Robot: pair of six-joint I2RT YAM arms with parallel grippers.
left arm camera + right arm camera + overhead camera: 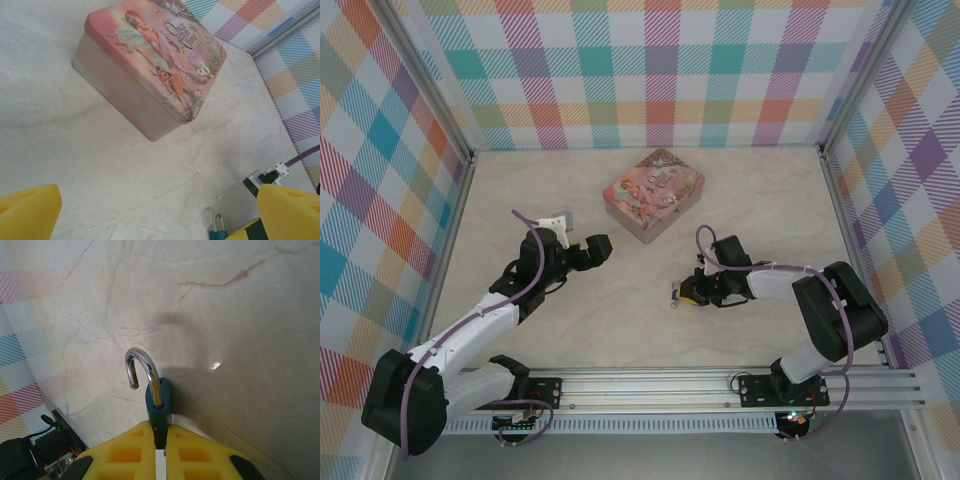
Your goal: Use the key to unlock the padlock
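The small teal padlock (161, 407) stands clamped between the yellow pads of my right gripper (159, 442), which is shut on its body. Its silver shackle curves up with the free end out of the body. From above, the padlock (677, 293) sits low over the table at the tip of my right gripper (692, 292), right of centre. My left gripper (592, 250) hovers open to the left, with nothing between its fingers. In the left wrist view, the padlock (218, 230) shows at the bottom edge, beyond my left gripper (160, 215). The key is hidden.
A pink picture-printed box (653, 193) lies at the back middle of the marble table (620, 320), also seen as the box (150, 65) ahead of the left wrist. Checked walls close three sides. A metal rail (720, 385) runs along the near edge.
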